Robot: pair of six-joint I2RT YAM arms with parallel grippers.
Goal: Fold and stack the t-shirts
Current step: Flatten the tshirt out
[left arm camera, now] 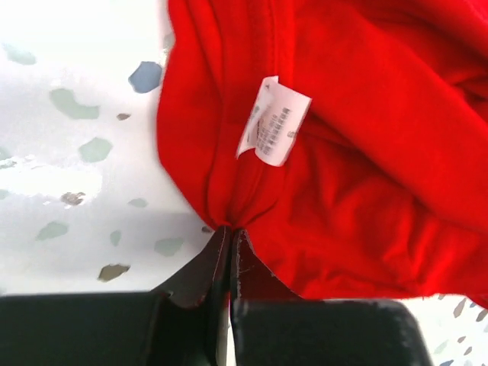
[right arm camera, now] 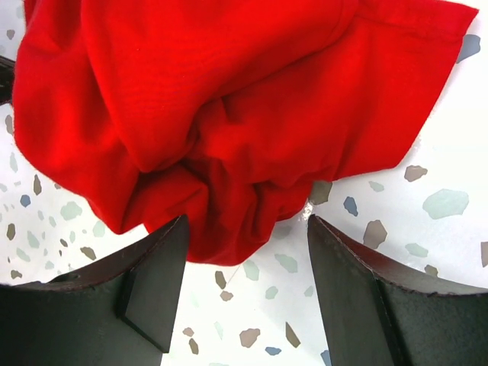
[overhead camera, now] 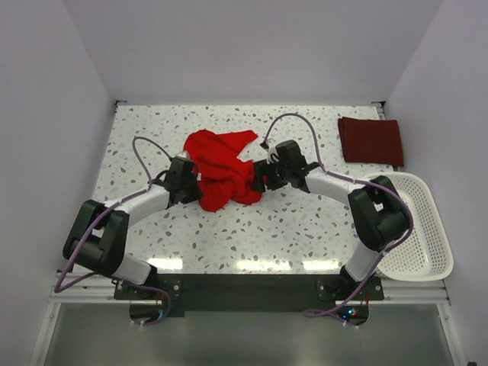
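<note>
2 shirts noted: bright red t-shirt (overhead camera: pixel 223 174) lies crumpled mid-table (overhead camera: pixel 305 221); dark maroon t-shirt (overhead camera: pixel 370 139) sits folded at 2 o'clock, likely the stack base. Left gripper (left arm camera: pixel 229 235) is pinched on red cloth at 9 o'clock, presumably to spread it. Right gripper (right arm camera: pixel 245 229), at 3 o'clock, stands apart astride a bunched fold, gripping nothing.

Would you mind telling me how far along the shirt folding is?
About halfway. Done: the maroon shirt lies folded at the far right. In hand: the red shirt is crumpled in the middle, with the left jaws pinched shut on it and the right jaws open around a bunch. Left: folding it, then stacking.
</note>
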